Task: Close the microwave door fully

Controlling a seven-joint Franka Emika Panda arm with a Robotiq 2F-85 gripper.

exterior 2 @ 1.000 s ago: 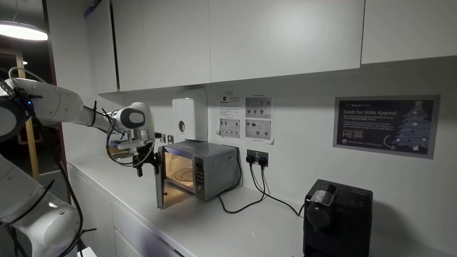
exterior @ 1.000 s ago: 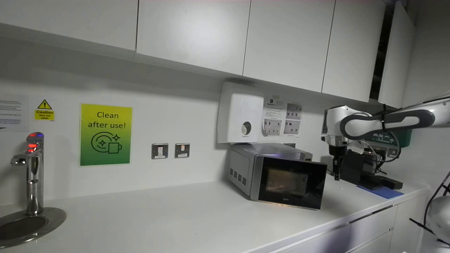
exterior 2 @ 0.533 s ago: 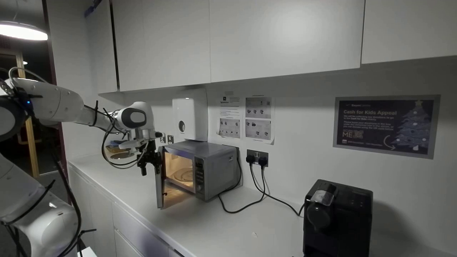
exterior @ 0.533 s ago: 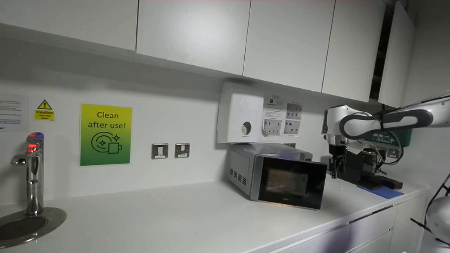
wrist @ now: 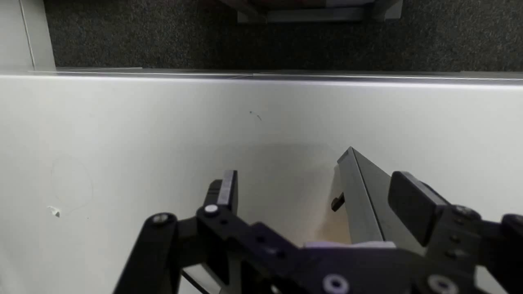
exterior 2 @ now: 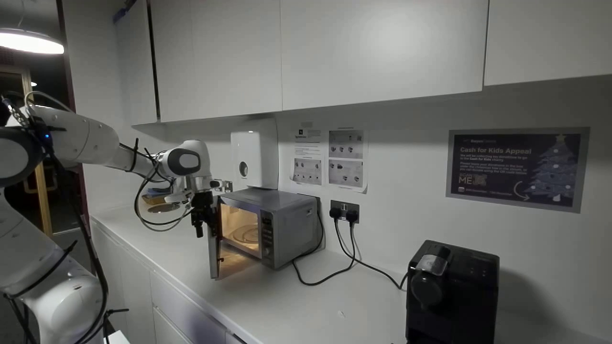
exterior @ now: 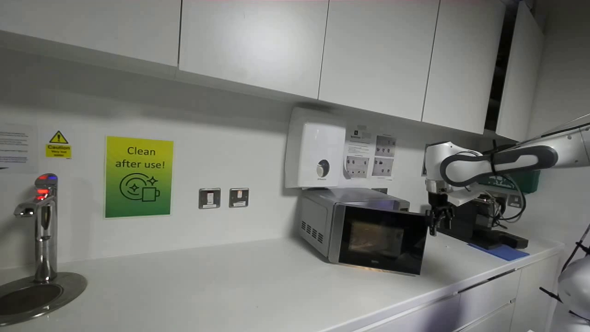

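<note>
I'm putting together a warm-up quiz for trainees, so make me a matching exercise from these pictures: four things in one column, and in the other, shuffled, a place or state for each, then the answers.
Column one
1. microwave door
2. claw
3. black plugs
4. yellow-and-green poster

Column two
A. in the wall socket
B. reads "Clean after use!"
C. fingers spread apart
D. standing open

Pairs: 1-D, 2-C, 3-A, 4-B
</note>
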